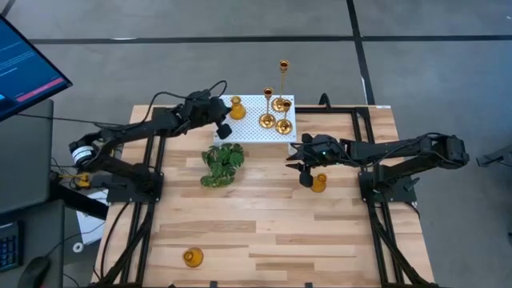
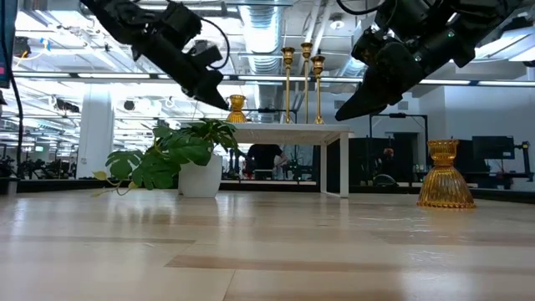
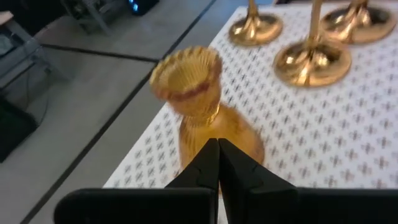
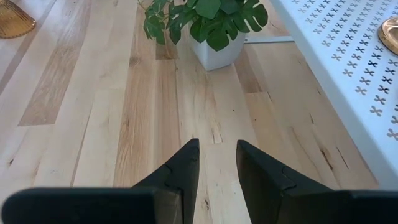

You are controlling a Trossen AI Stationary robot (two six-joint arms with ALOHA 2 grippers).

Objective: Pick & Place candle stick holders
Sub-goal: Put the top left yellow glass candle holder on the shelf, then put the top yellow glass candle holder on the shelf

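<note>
Four candle stick holders already stand on the white platform [image 1: 254, 132], my left hand [image 3: 217, 163] pinched empty beside the squat amber holder [image 3: 198, 109] there, so next my half-open, empty right hand [image 4: 216, 163] must take the cone holder [image 1: 319, 183] on the worktop [image 1: 264, 224].

floor [image 1: 240, 64]: grey, dark seams, on every side of the table | table [image 1: 264, 232]: light wood planks | monitor [image 1: 24, 64]: lit, off the table's left far corner | ceiling [image 2: 267, 33]: beyond the table, exposed ducts, strip lights | room behind the table: desks, dark screens [image 2: 493, 150]
</note>
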